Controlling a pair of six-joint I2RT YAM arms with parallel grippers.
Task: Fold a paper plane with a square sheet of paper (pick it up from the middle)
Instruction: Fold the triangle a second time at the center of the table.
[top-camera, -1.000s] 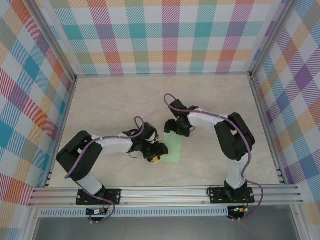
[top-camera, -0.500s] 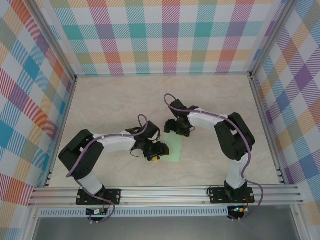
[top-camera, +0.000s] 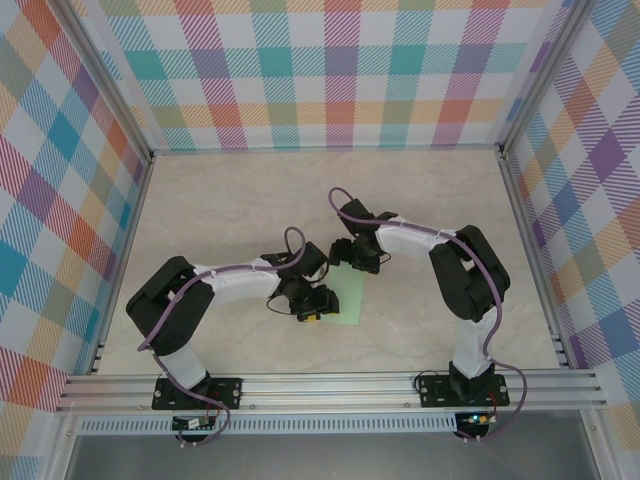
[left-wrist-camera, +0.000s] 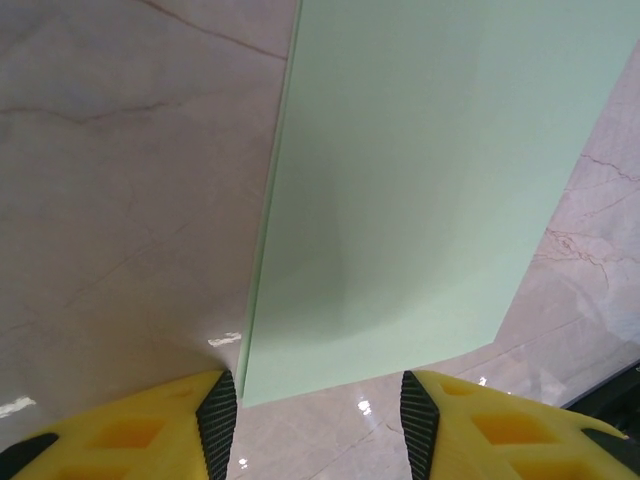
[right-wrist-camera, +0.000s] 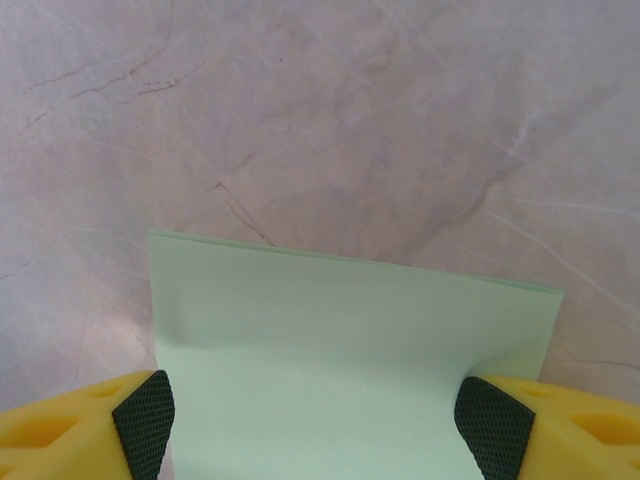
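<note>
left gripper (top-camera: 316, 308) stands with its jaws parted, holding nothing; in the left wrist view its yellow fingers (left-wrist-camera: 130, 440) sit either side of one short edge of the pale mint-green sheet of paper (left-wrist-camera: 420, 180), one black pad just beside the sheet's corner, the other apart from it. right gripper (top-camera: 352, 262) is spread wide as well, over the sheet's opposite, far edge; its black pads (right-wrist-camera: 145, 420) flank the sheet (right-wrist-camera: 350, 340) near both sides, and whether they touch it i cannot tell. the sheet (top-camera: 345, 298) lies flat on the marble-patterned table (top-camera: 220, 200), between the two grippers, looking longer than it is wide. one long edge of the sheet shows a thin doubled line.
</note>
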